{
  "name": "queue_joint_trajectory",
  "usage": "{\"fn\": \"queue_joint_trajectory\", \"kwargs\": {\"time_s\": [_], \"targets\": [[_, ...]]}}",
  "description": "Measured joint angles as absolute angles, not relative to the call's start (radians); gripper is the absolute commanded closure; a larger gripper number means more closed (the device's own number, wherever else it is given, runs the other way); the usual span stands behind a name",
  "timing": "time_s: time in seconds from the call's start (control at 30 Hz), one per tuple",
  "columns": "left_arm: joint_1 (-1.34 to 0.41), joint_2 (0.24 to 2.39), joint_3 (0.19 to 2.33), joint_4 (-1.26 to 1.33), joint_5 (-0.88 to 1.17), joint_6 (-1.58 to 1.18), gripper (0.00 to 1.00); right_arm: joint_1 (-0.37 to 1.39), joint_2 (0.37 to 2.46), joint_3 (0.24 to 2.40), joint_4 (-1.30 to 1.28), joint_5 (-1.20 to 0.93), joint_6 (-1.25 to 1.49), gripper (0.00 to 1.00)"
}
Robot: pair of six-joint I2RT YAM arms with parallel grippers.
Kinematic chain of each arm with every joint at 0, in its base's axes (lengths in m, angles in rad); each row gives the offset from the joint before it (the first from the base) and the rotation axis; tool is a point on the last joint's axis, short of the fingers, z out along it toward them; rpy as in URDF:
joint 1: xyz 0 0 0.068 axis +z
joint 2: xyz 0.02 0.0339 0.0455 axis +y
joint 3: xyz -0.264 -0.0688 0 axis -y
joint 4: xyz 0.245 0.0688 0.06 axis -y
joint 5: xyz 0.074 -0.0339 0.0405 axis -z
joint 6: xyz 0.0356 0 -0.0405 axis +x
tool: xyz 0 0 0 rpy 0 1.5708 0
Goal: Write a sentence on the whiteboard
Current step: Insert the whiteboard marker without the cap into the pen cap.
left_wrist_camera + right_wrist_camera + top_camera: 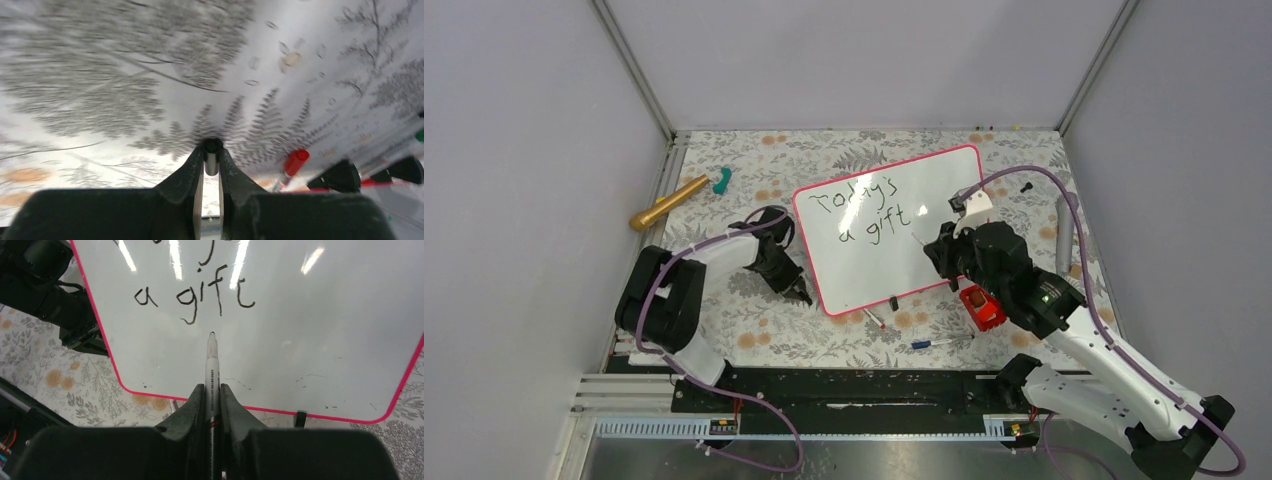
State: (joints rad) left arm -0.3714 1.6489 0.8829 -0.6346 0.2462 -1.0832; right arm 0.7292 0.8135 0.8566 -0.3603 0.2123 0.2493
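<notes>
The whiteboard lies tilted mid-table, pink-red framed. The sentence reads "Today's a gift" in black on two lines; its lower words "a gift" show in the right wrist view. My right gripper is shut on a white marker, whose black tip is just below "gift", over the bare board. My left gripper sits at the board's lower left edge, shut on a small grey cylinder with a black end.
A gold cylinder and a teal piece lie at the back left. A red box, a blue pen and a red-capped pen lie near the board's front edge. A grey tube lies at the right.
</notes>
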Motion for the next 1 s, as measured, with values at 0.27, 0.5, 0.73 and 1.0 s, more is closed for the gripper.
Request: {"fn": "queue_joint_trajectory", "kwargs": {"time_s": [0.27, 0.5, 0.73, 1.0], "targets": [[-0.306, 1.375, 0.76, -0.736, 0.05, -1.104, 1.0, 0.725, 0.874, 0.867, -0.32, -0.059, 0.24, 1.0], [-0.246, 1.158, 0.786, -0.841, 0.055, -1.097, 1.0, 0.754, 0.958, 0.867, -0.185, -0.168, 0.296, 1.0], [-0.153, 0.979, 0.885, -0.885, 0.192, -1.107, 1.0, 0.883, 1.05, 0.875, -0.054, -0.147, 0.312, 1.0], [-0.088, 0.968, 0.91, -0.829, 0.42, -1.202, 1.0, 0.982, 1.131, 0.93, 0.062, -0.116, 0.311, 1.0]]}}
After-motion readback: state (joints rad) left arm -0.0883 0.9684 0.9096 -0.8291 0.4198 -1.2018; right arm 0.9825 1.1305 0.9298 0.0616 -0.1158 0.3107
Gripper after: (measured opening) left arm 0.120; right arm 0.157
